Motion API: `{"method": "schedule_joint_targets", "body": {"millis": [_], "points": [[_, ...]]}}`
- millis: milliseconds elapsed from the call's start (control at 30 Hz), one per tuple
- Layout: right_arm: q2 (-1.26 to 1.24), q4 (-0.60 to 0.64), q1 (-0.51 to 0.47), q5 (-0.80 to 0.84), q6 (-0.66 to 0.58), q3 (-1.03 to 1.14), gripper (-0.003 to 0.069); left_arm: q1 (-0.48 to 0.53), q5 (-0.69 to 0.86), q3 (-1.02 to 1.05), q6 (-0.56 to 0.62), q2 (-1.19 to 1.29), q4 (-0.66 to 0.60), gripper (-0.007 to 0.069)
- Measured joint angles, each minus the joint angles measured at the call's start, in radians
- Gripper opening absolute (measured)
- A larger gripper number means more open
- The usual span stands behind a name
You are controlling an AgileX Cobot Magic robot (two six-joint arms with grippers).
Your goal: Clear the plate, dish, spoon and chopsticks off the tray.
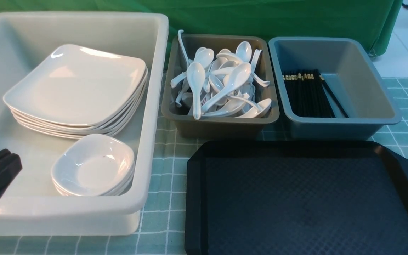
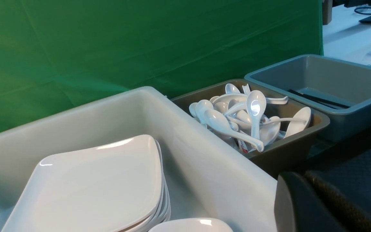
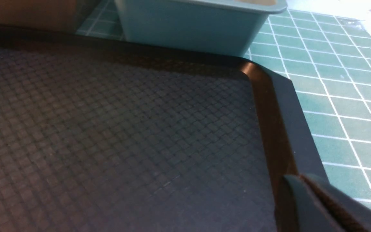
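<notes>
Judging the tray [image 1: 306, 198] bare, with plate [image 1: 78, 83] at 10 o'clock, spoon [image 1: 221, 85] at 12, chopsticks [image 1: 308, 94] at 1, both closed, empty grippers should retreat straight back.

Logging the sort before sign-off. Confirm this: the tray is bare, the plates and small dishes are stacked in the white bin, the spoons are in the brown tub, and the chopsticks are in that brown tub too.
One detail is wrong. The chopsticks lie in the grey tub, not with the spoons in the brown tub; the front view shows it. The tray is bare; the plates and small dishes sit in the white bin.
</notes>
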Motion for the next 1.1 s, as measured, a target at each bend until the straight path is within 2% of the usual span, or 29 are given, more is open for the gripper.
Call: {"method": "schedule_joint_targets", "body": {"millis": [600,800,1100], "points": [[0.000,0.000,0.000,-0.001,0.004,0.000,0.0063,0.000,0.000,0.001,0.000,0.000,0.001,0.0013],[0.000,0.000,0.000,-0.001,0.004,0.000,0.0081,0.000,0.000,0.001,0.003,0.000,0.052,0.0013],[0.000,0.000,0.000,-0.001,0.007,0.000,0.0108,0.000,-0.001,0.001,0.005,0.000,0.060,0.0013]]}}
